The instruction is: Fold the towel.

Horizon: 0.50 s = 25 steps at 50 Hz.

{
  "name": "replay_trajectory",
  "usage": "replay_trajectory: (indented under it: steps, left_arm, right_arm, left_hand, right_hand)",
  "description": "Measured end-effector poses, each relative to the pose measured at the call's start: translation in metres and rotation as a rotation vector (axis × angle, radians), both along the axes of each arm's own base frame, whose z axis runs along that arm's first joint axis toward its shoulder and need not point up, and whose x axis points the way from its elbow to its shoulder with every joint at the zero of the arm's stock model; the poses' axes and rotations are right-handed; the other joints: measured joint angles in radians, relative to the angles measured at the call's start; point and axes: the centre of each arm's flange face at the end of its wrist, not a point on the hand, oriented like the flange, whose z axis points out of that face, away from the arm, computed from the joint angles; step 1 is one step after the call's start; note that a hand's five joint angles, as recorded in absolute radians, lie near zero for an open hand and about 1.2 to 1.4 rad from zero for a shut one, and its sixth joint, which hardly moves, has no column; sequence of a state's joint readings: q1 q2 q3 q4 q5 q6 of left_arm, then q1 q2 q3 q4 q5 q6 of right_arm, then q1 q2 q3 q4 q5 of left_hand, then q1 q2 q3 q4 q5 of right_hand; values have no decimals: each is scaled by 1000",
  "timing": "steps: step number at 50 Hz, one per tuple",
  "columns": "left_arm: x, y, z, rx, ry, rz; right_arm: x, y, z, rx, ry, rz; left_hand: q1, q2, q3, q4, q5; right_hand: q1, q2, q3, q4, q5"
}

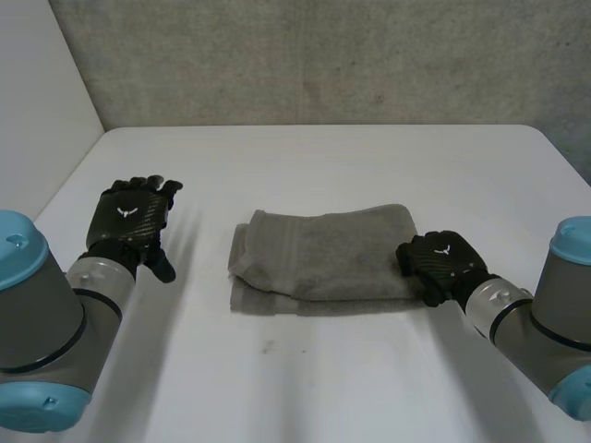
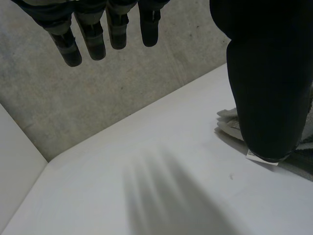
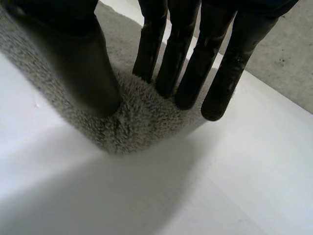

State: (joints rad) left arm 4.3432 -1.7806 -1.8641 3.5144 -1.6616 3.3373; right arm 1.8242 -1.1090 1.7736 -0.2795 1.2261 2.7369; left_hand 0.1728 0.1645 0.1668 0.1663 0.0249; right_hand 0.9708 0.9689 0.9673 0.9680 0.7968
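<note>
Your right hand (image 1: 441, 263) rests on the right end of the folded grey towel (image 1: 323, 254) at mid-table, bent fingers (image 3: 188, 73) and thumb closing on its corner. Your left hand (image 1: 129, 221) hangs spread and empty over the white table (image 1: 323, 157), well left of the towel. Behind the table stands a rough grey wall (image 1: 323, 55), with a white panel (image 1: 37, 83) at its left.

Towel (image 1: 323, 254): plain grey-brown pile, uniform, no print. Counter (image 1: 323, 166): plain white. Left hand (image 1: 129, 221) and right hand (image 1: 441, 261): black, each with a small white emblem on its back. Left arm (image 1: 37, 314) and right arm (image 1: 554, 314): grey with light-blue caps. Wall (image 1: 323, 55): mottled grey.
</note>
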Motion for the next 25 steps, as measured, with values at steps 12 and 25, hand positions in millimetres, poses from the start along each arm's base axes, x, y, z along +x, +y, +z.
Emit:
replay_trajectory:
  steps: [12, 25]
  left_arm:
    - [1, 1, -1, 4, -2, 1]
    - [1, -3, 17, -50, 19, 8]
  right_arm:
    - [8, -20, 9, -96, 17, 17]
    - [159, 33, 66, -282, -90, 425]
  left_hand:
    - [0, 0, 0, 0, 0]
    - [0, 0, 0, 0, 0]
  right_hand:
    - [332, 321, 359, 371, 359]
    - [344, 331, 359, 371, 370]
